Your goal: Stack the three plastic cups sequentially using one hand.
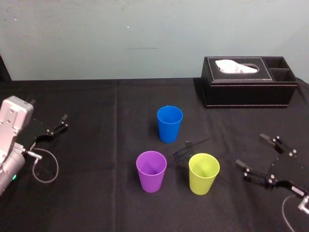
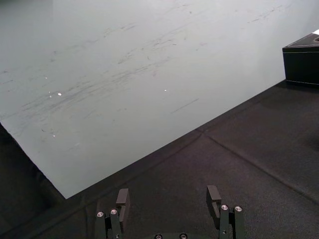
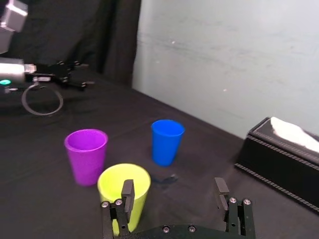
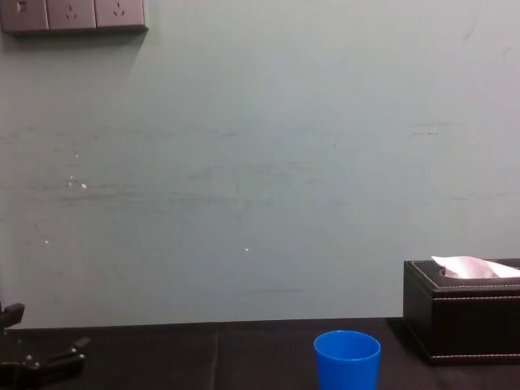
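Head view: three plastic cups upright on the black cloth [image 1: 96,159], mouths up, each apart from the others, none nested. Blue cup [image 1: 169,123] nearest the black tissue box [image 1: 248,82], off the box's left end and slightly toward the robot. Purple cup [image 1: 151,171] and yellow-green cup [image 1: 203,173] farther from the box on that same side, side by side, yellow-green the closer of the pair to the box. Small dark object [image 1: 188,147] flat on the cloth between blue and yellow-green; cannot tell what. Chest view: side-on look at the blue cup left of the box, white tissue [image 4: 471,266] poking from the box top, wall sockets [image 4: 73,15] high on the wall far left of the box. Right wrist view: tapered sides of all three cups, yellow-green closest and partly covered by one finger. Open cloth between the cups and both arms. Right gripper [image 1: 252,151] on the robot's side of the box, well apart from it, fingers spread wide, gripping nothing, touching no cup. Left gripper [image 1: 62,123] far to the box's left, beyond all cups, fingers likewise wide apart, empty, pointed at bare cloth and wall in its own wrist view.
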Tool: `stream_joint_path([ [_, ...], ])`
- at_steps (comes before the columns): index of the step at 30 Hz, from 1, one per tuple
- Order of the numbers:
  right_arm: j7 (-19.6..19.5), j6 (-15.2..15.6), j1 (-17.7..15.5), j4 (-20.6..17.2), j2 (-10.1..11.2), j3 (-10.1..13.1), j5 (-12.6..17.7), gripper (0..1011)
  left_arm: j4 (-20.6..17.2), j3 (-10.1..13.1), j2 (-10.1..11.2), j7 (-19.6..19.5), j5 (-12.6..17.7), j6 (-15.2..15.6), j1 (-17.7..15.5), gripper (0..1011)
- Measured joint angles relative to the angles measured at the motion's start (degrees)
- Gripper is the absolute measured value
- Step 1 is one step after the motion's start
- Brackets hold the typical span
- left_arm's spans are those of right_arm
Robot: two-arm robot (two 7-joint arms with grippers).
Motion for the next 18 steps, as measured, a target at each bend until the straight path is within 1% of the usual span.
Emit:
stream_joint_path([
  [4,1.94,-0.21,-1.37,-0.15,0.13,0.04,0.25,1003,0.00,-0.01,0.00,0.00,0.00,0.00,0.00,1010],
  [7,2.68,-0.25,-1.78,-0.24,-0.06,-0.09,0.21,1003,0.00,0.00,0.00,0.00,0.00,0.00,0.00,1010],
  [13,3.98,-0.24,-2.10,-0.20,-1.21,-0.86,-0.64,1003,0.00,0.00,0.00,0.00,0.00,0.00,0.00,1010],
  [18,4.74,0.23,-1.68,0.60,-2.62,-1.82,-1.65,1003,0.00,0.00,0.00,0.00,0.00,0.00,0.00,1010],
])
